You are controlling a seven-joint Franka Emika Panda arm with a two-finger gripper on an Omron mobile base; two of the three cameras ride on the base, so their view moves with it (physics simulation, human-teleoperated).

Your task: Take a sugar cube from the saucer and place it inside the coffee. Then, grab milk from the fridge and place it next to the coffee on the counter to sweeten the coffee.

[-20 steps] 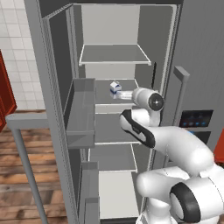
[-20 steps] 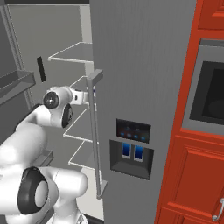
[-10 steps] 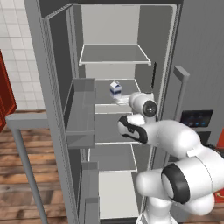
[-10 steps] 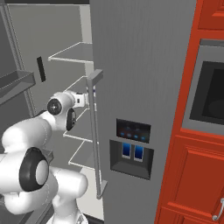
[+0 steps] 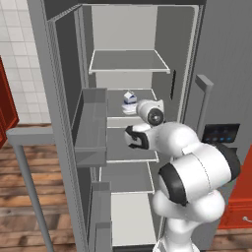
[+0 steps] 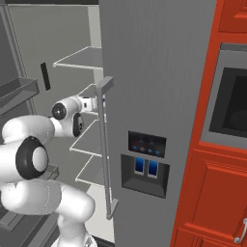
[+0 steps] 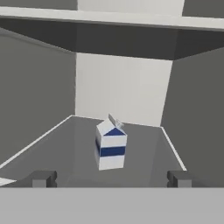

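Observation:
The fridge (image 5: 222, 69) stands open with pale grey shelves inside. On its middle shelf (image 7: 144, 162) the milk (image 7: 110, 148) stands upright, a white carton with a blue band; the left base view has the milk (image 5: 129, 98) around the shelf's middle. My gripper (image 7: 111, 179) is open, its two fingertips (image 7: 43, 178) wide apart, level with the carton and a short way in front of it, touching nothing. My white wrist (image 5: 150, 112) sits just right of and in front of the carton. The sugar cube, saucer, coffee and counter are out of view.
The open left door carries a deep bin (image 5: 91, 129) close to my forearm, and a bar handle (image 5: 22, 162). The closed right door has a long handle (image 6: 104, 144) and a dispenser panel (image 6: 146, 160). Red cabinets (image 6: 217, 202) with a built-in oven (image 6: 235, 106) stand to the right.
My arm has reached further into the fridge at middle-shelf height, bringing the hand closer to the milk. The carton has not moved.

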